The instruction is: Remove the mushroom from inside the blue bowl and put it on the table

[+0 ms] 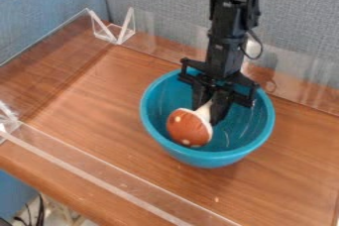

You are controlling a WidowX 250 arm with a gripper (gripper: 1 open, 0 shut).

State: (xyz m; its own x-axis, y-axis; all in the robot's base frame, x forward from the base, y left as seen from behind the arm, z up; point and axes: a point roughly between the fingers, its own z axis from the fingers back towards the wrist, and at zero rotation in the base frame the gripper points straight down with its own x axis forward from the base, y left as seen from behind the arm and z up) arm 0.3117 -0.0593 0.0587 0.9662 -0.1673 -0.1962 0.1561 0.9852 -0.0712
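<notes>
Camera view, from above and in front of the worktop:

- Black robot arm (228, 17) descending from the top of the frame, pointing steeply down into the blue bowl (162, 109).
- Fingers (209, 104) closed on the cream stem of the mushroom (188, 128); jaws pinched tight around the stem, just above the cap.
- Mushroom tilted, orange-brown cap lowest and turned toward the camera and the left, stem running up and to the right into the fingers.
- Mushroom located inside the bowl, within the rim outline, cap over the near-left part of the turquoise interior. Contact between cap and bowl floor: cannot be told from this angle.
- Bowl upright on the worktop (93, 81), right of centre, glossy, with the arm's black bracket spanning its far rim.
- Worktop: reddish-brown wood grain, bare around the bowl.
- Clear acrylic walls (79, 166) along the near edge and the left edge; a folded clear acrylic bracket (117, 24) standing at the far left corner, well apart from the bowl.
- Blue fabric panel (47, 7) behind the left edge; grey fabric panel (298, 17) behind the far edge.
- Mushroom not yet placed on the worktop.
</notes>
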